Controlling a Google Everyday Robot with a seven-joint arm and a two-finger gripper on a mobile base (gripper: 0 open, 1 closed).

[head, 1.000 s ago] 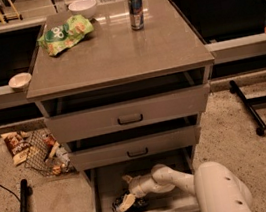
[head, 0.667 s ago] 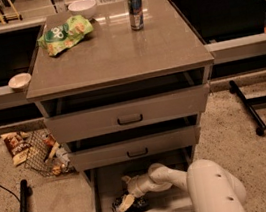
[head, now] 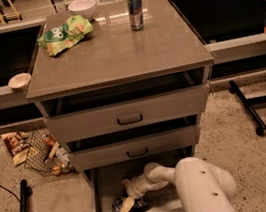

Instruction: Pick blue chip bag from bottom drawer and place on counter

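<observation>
The bottom drawer (head: 100, 197) is pulled open below two shallower drawers. The blue chip bag (head: 132, 208), dark and crumpled, lies on its floor toward the front left. My white arm reaches down into the drawer from the lower right. The gripper (head: 123, 206) is right on the bag, at its left part. The counter (head: 113, 50) is the grey-brown top of the cabinet.
On the counter are a light green bag (head: 64, 35), a white bowl (head: 82, 7) and a can (head: 135, 10). A small bowl (head: 19, 81) sits on the pale ledge at left. A brown snack bag (head: 17, 145) and a wire basket (head: 45, 154) lie on the floor left.
The arm's large white body has shifted slightly left in the view; the gripper stays at the bag in the drawer.
</observation>
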